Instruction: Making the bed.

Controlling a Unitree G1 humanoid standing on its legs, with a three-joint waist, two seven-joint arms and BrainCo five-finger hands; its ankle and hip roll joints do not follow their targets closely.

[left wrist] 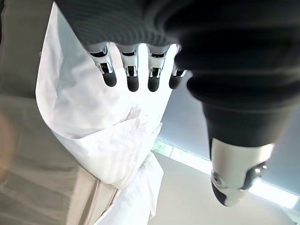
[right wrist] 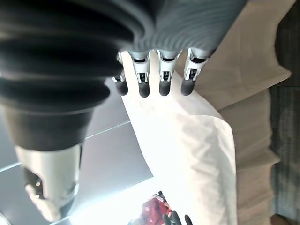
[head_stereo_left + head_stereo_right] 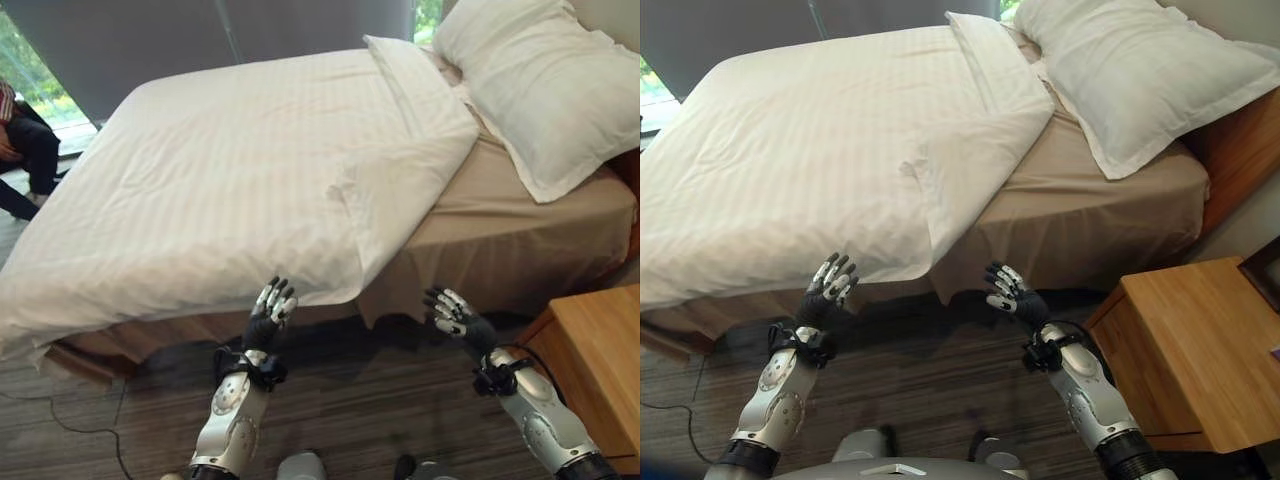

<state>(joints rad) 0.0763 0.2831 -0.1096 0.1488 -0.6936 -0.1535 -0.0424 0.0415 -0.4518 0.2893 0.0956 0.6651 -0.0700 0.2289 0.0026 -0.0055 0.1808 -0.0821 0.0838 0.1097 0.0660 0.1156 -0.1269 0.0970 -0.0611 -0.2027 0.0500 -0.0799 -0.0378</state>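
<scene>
A white striped duvet (image 3: 230, 170) covers most of the bed, its upper corner folded back so the beige sheet (image 3: 500, 225) shows near the head. Two white pillows (image 3: 545, 85) lie at the head end on the right. My left hand (image 3: 270, 315) is raised, open, just below the duvet's hanging edge, holding nothing. My right hand (image 3: 455, 318) hovers open in front of the beige bed skirt, to the right of the folded duvet corner (image 3: 940, 215), apart from it. In the wrist views the left hand's fingers (image 1: 131, 75) and the right hand's fingers (image 2: 161, 77) are straight, with the duvet beyond them.
A wooden nightstand (image 3: 1195, 350) stands close to my right arm. A person (image 3: 25, 150) sits at the far left by the window. Dark wood floor (image 3: 350, 400) lies between me and the bed.
</scene>
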